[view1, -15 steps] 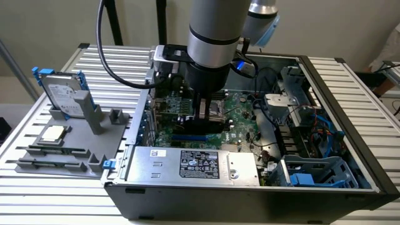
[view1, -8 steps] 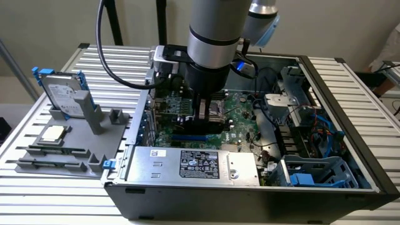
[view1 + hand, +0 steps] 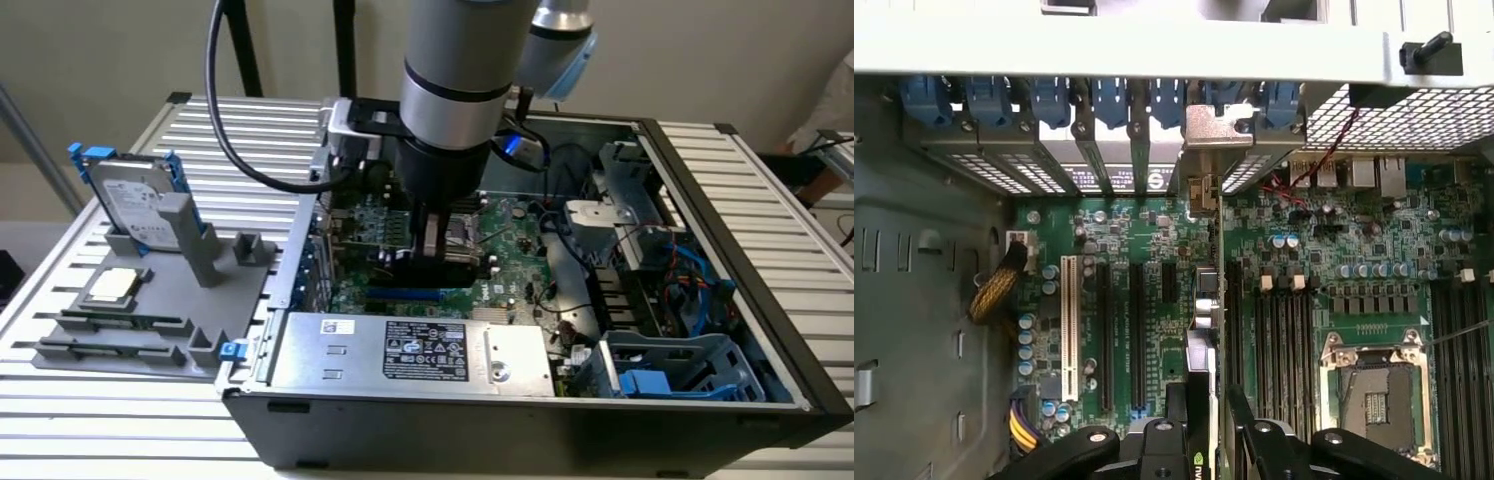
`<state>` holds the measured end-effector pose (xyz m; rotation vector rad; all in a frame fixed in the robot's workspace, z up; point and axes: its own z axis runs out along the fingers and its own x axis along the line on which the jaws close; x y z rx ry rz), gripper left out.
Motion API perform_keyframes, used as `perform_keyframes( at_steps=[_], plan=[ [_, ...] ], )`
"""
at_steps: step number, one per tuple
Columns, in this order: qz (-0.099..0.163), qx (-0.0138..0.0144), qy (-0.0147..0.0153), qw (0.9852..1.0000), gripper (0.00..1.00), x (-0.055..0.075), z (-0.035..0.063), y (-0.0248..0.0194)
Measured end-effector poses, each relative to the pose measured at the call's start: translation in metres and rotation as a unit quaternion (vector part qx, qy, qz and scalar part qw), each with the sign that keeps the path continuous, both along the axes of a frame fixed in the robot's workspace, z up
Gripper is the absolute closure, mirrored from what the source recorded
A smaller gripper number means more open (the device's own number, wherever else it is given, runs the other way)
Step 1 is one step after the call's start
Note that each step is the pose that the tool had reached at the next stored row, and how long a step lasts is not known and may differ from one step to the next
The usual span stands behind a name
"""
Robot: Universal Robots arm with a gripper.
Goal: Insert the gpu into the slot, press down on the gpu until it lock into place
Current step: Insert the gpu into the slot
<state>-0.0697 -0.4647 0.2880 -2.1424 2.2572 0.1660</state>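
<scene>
The tool (image 3: 439, 262) is down inside the open computer case (image 3: 534, 430), which sits on the bench (image 3: 107, 425). Its fingers (image 3: 1174, 412) are closed partway, squeezing the thin black card (image 3: 1201, 340) from both sides. The card stands on its edge right at the long blue slot (image 3: 416, 296) on the green board (image 3: 514, 245).

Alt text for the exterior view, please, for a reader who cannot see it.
A robot arm reaches into an open computer case, its end effector gripping the gpu close over the blue slot on the green motherboard. A silver power supply box sits nearer the camera.
</scene>
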Motion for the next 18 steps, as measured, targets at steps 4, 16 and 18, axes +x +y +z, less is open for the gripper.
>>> perform_keyframes(
  at_steps=[4, 16, 18],
  plan=[
    [0.000, -0.0004, -0.0001, 1.0000, 0.74, 0.0000, -0.0016, 0.0000],
    [0.000, -0.0024, 0.0000, 1.0000, 0.74, -0.0007, -0.0049, 0.0000],
    [0.000, -0.0025, 0.0000, 1.0000, 0.74, -0.0014, -0.0055, 0.0000]
  ],
)
